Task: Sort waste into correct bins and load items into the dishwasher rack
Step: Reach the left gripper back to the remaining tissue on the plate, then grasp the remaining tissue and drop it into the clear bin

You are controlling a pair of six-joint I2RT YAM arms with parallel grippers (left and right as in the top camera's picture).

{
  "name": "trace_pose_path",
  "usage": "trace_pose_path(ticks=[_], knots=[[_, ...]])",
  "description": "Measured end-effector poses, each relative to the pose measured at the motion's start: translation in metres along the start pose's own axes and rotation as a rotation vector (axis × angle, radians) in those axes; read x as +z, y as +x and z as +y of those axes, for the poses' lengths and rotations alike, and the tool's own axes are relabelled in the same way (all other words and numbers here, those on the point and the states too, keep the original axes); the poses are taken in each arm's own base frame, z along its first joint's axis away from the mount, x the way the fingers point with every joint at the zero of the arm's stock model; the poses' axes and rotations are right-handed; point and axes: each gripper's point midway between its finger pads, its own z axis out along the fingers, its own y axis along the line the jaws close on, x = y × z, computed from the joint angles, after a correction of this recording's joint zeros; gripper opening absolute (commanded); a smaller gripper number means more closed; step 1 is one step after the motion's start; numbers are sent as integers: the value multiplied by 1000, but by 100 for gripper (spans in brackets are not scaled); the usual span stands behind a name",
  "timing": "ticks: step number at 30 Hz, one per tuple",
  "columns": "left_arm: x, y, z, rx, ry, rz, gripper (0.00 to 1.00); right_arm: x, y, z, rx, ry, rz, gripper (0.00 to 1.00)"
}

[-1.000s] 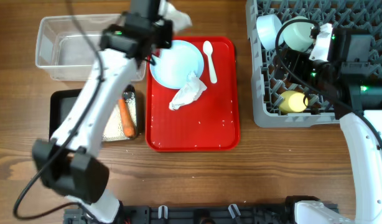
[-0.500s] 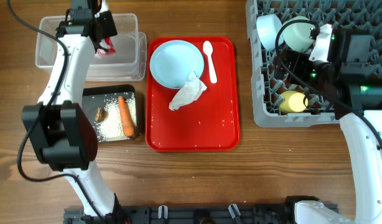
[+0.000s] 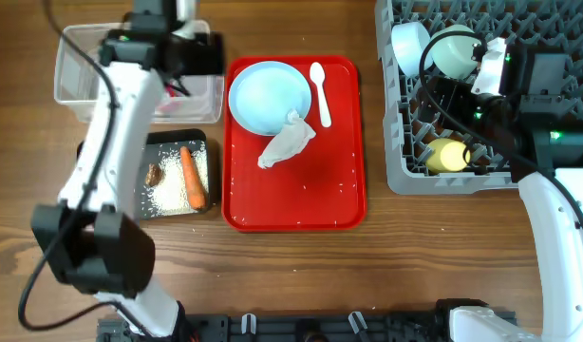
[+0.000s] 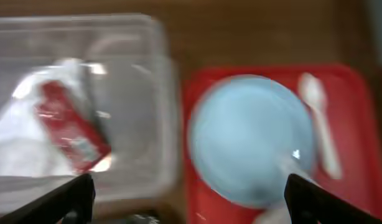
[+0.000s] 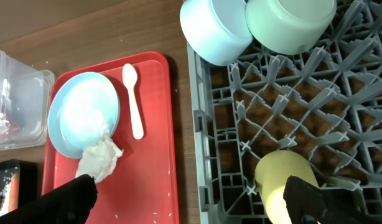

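The left gripper is hanging with fingers spread wide over the clear tub holding the red snack wrapper; the right gripper is spreading wide too.

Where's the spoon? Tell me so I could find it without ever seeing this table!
Find the flat red tray in the middle of the wooden table. At its far end sits a round pale-blue plate, and the white plastic spoon lies just beside it, on the side toward the grey rack. It is thin and smooth, unlike the crumpled white tissue nearby.
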Motion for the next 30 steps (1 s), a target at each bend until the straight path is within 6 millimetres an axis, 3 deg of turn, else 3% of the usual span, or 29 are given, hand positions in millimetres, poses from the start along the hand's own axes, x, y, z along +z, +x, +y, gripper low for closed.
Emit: trace_pose_path(ticks=[1,2,4,7,9,12,18,21,23,24,25,28,30], knots=[[-12,12,-36,66,74,33,95,0,0,0,0,0,0,100],[-14,22,-55,101,107,62,93,0,0,0,0,0,0,100],[-7,63,-103,202,188,179,88,0,0,0,0,0,0,100],[21,115,-131,279,217,323,84,0,0,0,0,0,0,100],[40,151,-139,312,215,419,80,0,0,0,0,0,0,100],[58,185,-141,337,206,501,71,0,0,0,0,0,1,100],[79,201,-137,312,197,490,71,0,4,-1,3,4,18,100],[100,211,-130,270,164,445,71,0,4,-1,3,4,18,100],[104,212,-129,244,156,422,63,0,4,-1,3,4,18,100],[105,212,-129,234,152,411,52,0,4,-1,3,4,18,100],[105,212,-127,230,143,402,33,0,4,-1,3,4,18,100],[107,211,-120,215,113,395,4,0,4,-1,3,4,18,100],[108,211,-116,201,100,396,4,0,4,-1,3,4,18,100]])
